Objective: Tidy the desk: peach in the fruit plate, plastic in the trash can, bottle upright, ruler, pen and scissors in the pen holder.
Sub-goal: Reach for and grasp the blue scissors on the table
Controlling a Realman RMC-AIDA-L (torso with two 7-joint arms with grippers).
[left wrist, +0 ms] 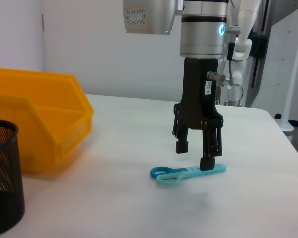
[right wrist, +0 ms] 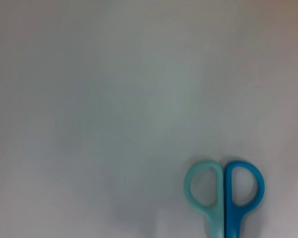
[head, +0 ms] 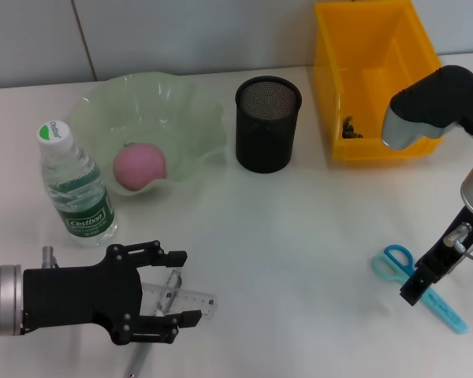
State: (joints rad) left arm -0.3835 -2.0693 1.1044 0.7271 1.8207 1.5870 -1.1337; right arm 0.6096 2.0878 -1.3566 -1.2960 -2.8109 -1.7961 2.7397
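Note:
The pink peach lies in the green fruit plate. A water bottle stands upright beside the plate. My left gripper is open low over the table, and the clear ruler lies on the table below its fingers. A grey pen pokes out under that hand. The blue scissors lie flat at the right. My right gripper hangs open just over them, one fingertip at the blades. The black mesh pen holder stands behind the middle.
The yellow bin stands at the back right with a small dark scrap inside. White table surface stretches between the two arms and in front of the pen holder.

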